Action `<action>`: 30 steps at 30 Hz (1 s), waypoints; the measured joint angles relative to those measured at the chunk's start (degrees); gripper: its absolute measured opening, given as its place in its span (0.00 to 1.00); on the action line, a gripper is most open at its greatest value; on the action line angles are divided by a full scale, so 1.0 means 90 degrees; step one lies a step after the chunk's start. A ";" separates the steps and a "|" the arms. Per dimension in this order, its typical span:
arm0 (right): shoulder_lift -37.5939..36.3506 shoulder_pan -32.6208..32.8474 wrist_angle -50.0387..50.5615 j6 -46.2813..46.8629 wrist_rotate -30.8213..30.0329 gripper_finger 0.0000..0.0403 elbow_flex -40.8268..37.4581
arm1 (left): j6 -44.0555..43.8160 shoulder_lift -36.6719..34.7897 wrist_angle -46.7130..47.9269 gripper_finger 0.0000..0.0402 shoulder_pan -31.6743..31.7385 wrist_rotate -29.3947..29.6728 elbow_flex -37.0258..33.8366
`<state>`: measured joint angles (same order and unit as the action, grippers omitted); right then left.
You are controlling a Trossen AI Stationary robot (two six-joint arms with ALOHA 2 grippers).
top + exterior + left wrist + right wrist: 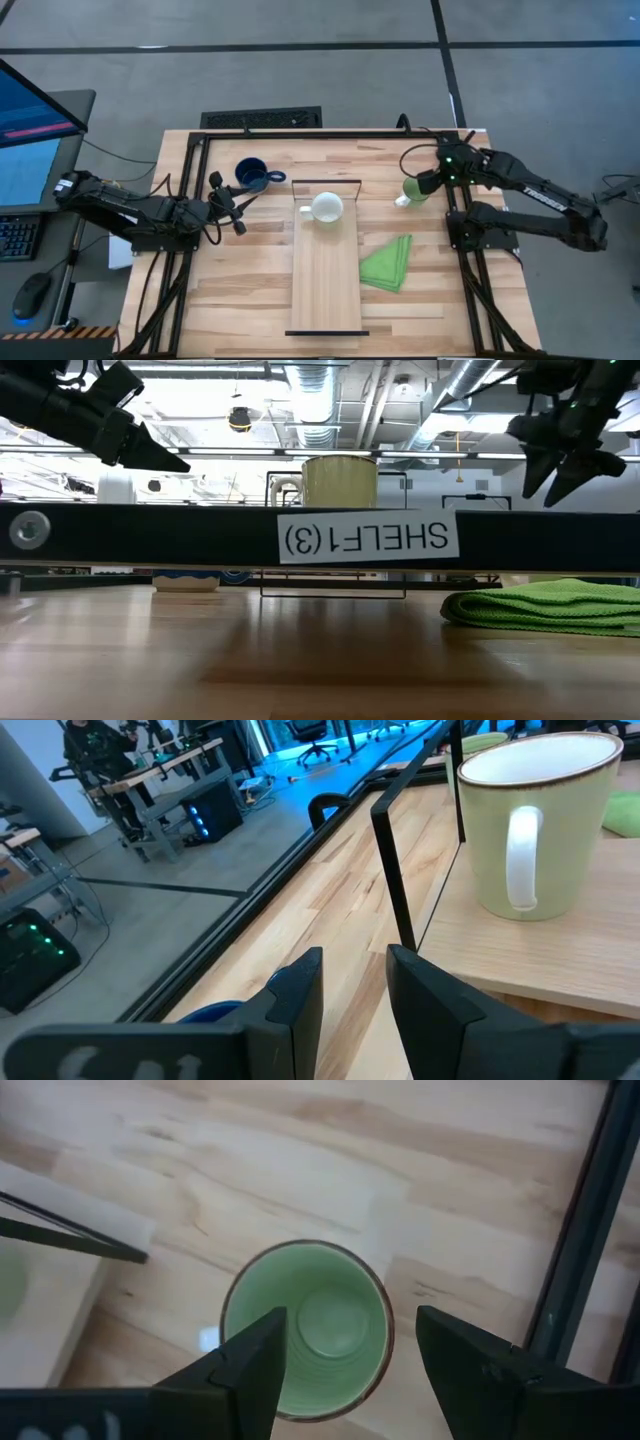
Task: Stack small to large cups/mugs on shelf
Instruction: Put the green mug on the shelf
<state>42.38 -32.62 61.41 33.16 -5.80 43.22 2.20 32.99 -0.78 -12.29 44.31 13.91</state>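
The pale yellow-green mug, white inside, stands upright on the far end of the shelf, its handle toward the table's left; the left wrist view shows it too. The dark blue mug sits on the table at the far left. The light green mug stands upright on the table right of the shelf. My right gripper hangs open above it, pointing steeply down, a finger over each side of the rim, touching nothing. My left gripper hovers left of the shelf, narrowly open and empty.
A folded green cloth lies on the table right of the shelf, nearer the front. Thin black frames rise at the shelf's ends. A black rail borders the table. Bare wood lies at the front left.
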 joint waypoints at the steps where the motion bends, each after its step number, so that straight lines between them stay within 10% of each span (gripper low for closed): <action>1: 0.0088 0.0018 0.0000 0.0027 -0.0001 0.61 0.0000 | -0.0002 0.0000 0.0000 0.26 0.0000 0.0000 0.0000; 30: 0.2136 0.0031 0.0180 0.0316 -0.0202 0.61 0.0000 | -0.0005 0.0000 0.0000 0.26 0.0000 -0.0039 0.0000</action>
<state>61.60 -32.34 63.02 36.01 -7.62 43.22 2.15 32.99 -0.78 -12.29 43.97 13.91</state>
